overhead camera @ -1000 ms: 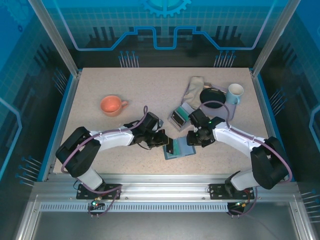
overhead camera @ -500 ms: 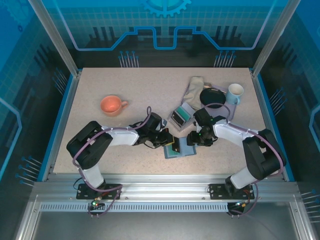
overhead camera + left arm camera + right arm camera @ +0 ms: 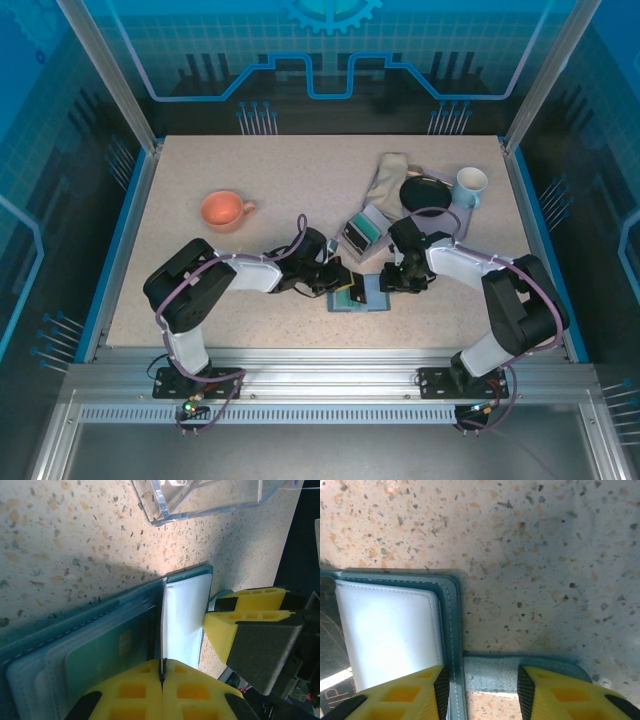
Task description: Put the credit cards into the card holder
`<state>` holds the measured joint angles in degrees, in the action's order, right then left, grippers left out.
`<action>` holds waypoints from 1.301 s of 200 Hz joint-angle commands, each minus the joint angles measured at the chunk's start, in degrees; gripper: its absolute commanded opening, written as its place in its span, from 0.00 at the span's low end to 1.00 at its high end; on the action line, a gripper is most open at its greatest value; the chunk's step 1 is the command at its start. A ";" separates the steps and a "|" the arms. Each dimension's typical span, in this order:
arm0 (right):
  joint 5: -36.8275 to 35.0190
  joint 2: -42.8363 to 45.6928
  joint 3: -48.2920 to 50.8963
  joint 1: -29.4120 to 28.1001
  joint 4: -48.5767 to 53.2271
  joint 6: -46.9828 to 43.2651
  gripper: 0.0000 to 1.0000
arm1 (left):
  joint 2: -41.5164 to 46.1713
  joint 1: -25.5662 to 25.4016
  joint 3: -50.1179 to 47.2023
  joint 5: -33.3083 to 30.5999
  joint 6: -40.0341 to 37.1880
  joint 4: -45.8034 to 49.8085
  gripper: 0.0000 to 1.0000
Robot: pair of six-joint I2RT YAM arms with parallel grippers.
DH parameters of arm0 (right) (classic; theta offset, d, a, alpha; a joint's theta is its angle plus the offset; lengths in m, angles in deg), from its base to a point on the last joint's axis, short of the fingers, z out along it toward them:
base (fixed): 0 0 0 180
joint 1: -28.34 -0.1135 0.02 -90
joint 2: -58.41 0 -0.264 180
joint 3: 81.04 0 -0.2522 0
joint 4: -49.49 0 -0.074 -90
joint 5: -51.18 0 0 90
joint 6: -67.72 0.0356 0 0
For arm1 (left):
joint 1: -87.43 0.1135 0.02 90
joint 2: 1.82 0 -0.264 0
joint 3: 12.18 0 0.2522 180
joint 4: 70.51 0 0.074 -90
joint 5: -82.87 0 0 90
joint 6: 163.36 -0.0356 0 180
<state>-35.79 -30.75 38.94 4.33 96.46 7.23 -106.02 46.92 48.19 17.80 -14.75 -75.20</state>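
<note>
So our card holder is lying open on the counter, lower middle of the top view, with a teal credit card tucked in a slot. Our left end effector is pinched together on what looks like the thin edge of a dark card, right beside the white pocket. Our right end effector has its fingers apart, one over that pocket and one over a teal flap at the bottom of the right wrist frame
</note>
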 commanded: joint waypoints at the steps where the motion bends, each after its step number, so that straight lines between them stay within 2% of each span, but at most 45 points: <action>1: 3.04 -2.37 1.90 -0.23 -1.51 0.10 0.41 | -0.03 -0.73 -1.70 0.78 0.33 -0.27 0.00; 26: 3.12 -2.31 2.04 -0.25 -1.83 0.29 0.41 | -0.71 -0.78 -1.63 0.94 -0.64 0.56 0.00; 53: 3.38 -2.55 1.92 -0.34 -1.73 0.22 0.41 | -2.01 -0.83 -1.22 4.35 -2.25 0.01 0.00; 93: 3.74 -2.86 2.23 -0.51 -2.02 0.52 0.39 | -2.67 -1.02 -1.12 4.69 -2.57 -0.05 0.00; 115: 4.03 -2.81 2.59 -0.51 -2.48 0.92 0.39 | -3.26 -1.59 0.34 3.22 -2.23 0.89 0.00; 141: 4.50 -3.12 2.58 -0.77 -2.45 1.22 0.38 | -4.82 -2.74 1.81 0.05 1.64 -0.46 0.00; 186: 6.08 -2.93 4.10 -1.02 -4.01 2.63 0.31 | -6.13 -3.52 4.11 -2.76 4.40 -2.27 0.00; 260: 6.26 -2.08 4.98 -1.29 -4.65 4.58 0.33 | -5.42 -5.50 4.81 -6.53 4.32 1.61 0.13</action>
<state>-36.88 -29.92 40.65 4.40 94.80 10.08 -111.29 42.74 52.04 14.74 -10.25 -77.70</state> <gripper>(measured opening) 0.323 0.109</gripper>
